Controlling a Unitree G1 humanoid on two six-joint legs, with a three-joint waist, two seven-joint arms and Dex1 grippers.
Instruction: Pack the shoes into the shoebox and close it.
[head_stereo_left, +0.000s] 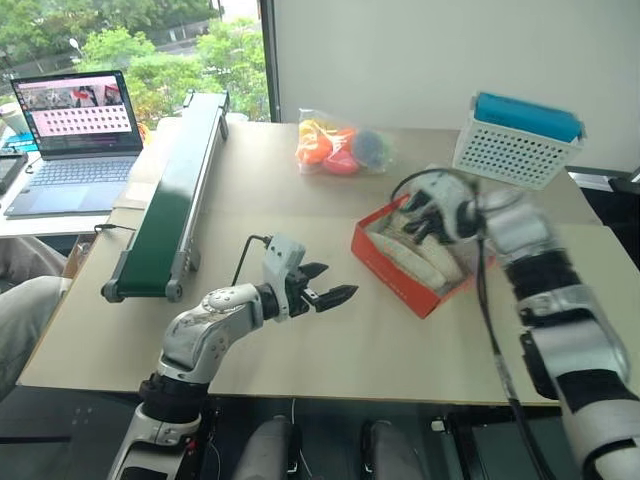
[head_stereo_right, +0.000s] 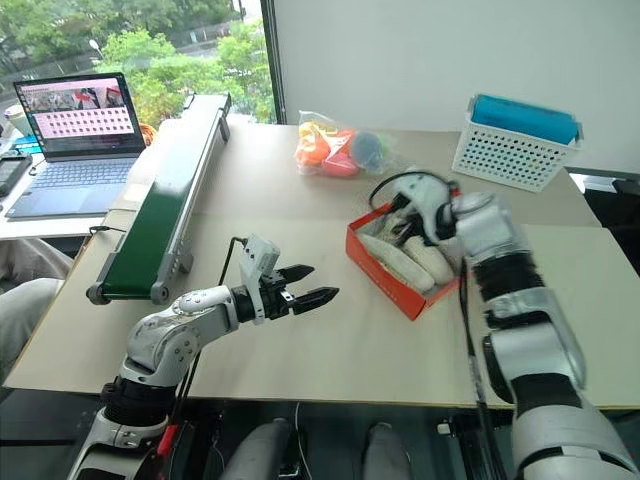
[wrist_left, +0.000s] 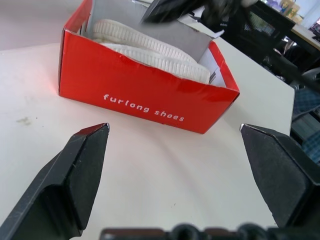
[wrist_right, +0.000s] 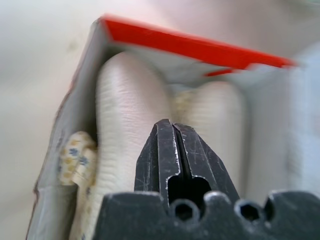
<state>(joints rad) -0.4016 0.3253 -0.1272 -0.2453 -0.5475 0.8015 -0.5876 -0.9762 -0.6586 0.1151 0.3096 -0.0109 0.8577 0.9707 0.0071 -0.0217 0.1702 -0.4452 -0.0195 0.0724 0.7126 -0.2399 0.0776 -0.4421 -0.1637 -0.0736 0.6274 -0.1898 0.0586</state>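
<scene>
Ribbed knit shoes (wrist_left: 150, 47) (red cardboard shoebox (wrist_left: 145, 95))

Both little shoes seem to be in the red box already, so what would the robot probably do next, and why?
Probably bring the shut right gripper to the lid and start tipping it over. Both shoes lie side by side inside the shoebox, which stands open, and the right gripper hangs empty just above them. The open left gripper waits beside the box, holding nothing.

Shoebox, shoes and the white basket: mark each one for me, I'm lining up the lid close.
Shoebox (wrist_left: 140, 87), left wrist view, on the red side wall above the lettering.
Shoes (head_stereo_right: 392, 256), right eye view, on the nearer shoe's upper.
White basket (head_stereo_left: 510, 157), left eye view, on its perforated front wall.
</scene>
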